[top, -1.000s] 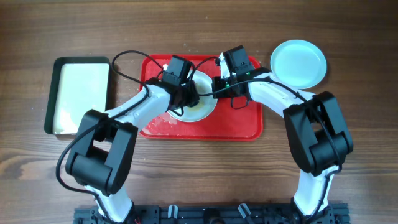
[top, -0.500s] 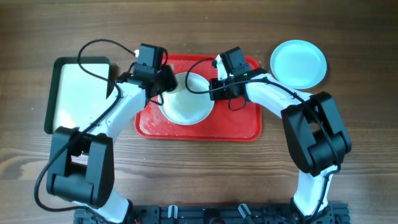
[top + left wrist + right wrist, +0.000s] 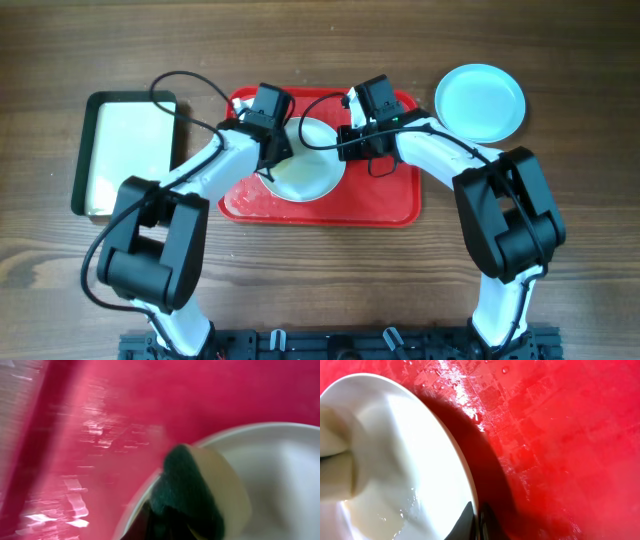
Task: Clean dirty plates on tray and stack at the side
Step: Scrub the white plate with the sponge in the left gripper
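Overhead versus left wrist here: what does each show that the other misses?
Overhead only: the blue plate on the table beside the red tray, and the cream tray on the other side. Left wrist only: the sponge, its green face against the white plate at the rim. Both: the white plate on the red tray.

The tray (image 3: 395, 200) lay at the middle of the table (image 3: 580, 60). A plate (image 3: 312, 172) sat in it, a little left of its middle. A small tray (image 3: 128, 150) lay on the table to the left, apart from the tray. A second plate (image 3: 480, 100) lay on the table just off the tray's back right corner. The left gripper (image 3: 272, 155) held a sponge (image 3: 192, 490) over the first plate's left rim. The right gripper (image 3: 342, 140) pinched that plate's right rim.
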